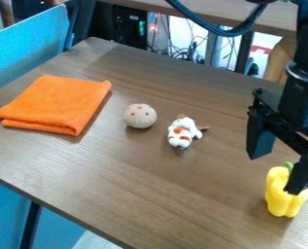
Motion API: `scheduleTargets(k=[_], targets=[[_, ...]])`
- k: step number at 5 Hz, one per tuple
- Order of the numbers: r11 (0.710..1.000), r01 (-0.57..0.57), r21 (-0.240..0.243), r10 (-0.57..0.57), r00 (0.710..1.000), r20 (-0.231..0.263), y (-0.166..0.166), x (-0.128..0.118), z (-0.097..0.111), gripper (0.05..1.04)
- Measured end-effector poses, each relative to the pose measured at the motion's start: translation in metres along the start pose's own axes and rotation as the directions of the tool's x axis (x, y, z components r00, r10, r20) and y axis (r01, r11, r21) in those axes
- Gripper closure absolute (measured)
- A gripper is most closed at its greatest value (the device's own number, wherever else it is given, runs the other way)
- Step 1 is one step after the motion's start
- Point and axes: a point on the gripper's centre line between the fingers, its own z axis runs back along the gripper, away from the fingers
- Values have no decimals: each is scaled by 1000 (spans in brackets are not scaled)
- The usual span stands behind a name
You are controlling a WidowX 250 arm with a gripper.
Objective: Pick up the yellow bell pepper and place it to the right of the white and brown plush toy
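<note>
Yellow bell pepper [283, 203]: upright on the desk [149, 189], unlifted, well in from the far edge. My claw [275, 173] is released, fingers wide apart, grasping nothing; one finger overlaps the pepper's top in view, contact can't tell. Next out: white-and-orange plush toy [181, 134], then speckled beige ball [140, 116], then folded orange cloth [59, 104] by the desk's left edge.
</note>
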Motion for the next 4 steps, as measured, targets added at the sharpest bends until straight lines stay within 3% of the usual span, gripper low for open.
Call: scheduleTargets(k=[1,3,4], targets=[[1000,-2,0,2,999,-32,1,-2,-11,82],[999,19,41,-19,1000,-14,8,19,-12,82],[998,28,61,-26,999,-41,11,27,-17,82]])
